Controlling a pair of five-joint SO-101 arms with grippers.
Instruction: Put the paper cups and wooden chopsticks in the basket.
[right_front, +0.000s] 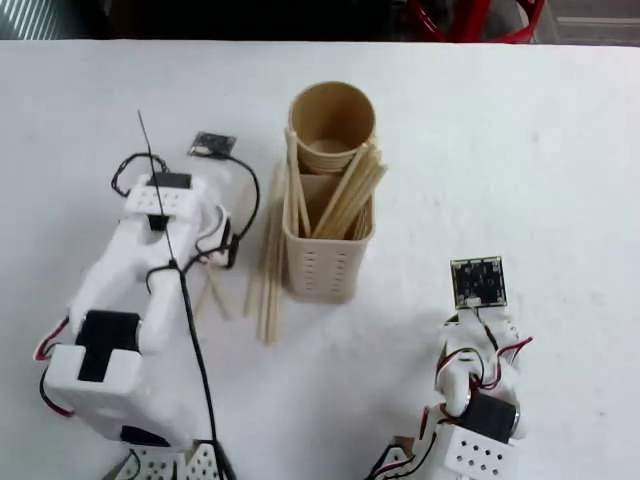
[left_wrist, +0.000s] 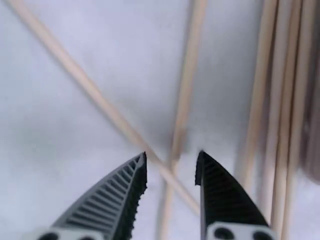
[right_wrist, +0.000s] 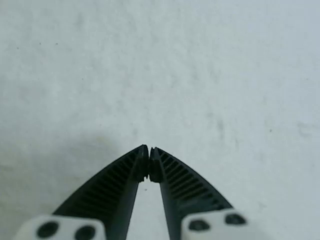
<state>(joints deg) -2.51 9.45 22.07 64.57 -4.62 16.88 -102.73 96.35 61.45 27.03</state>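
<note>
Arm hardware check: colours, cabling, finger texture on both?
Both arms are white shells with black servo blocks. Left arm: black cables, red wires near its base. Right arm: red and black wires, small black camera board. Left gripper: pointed ribbed fingers, one grey, one black. Right gripper: both black, ribbed, on white mounts with screw holes.

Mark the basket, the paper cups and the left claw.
basket (right_front: 325, 268), high view, perforated front wall.
paper cups (right_front: 332, 112), high view, inside of the top cup.
left claw (left_wrist: 172, 156), left wrist view, midway between its tips.
</note>
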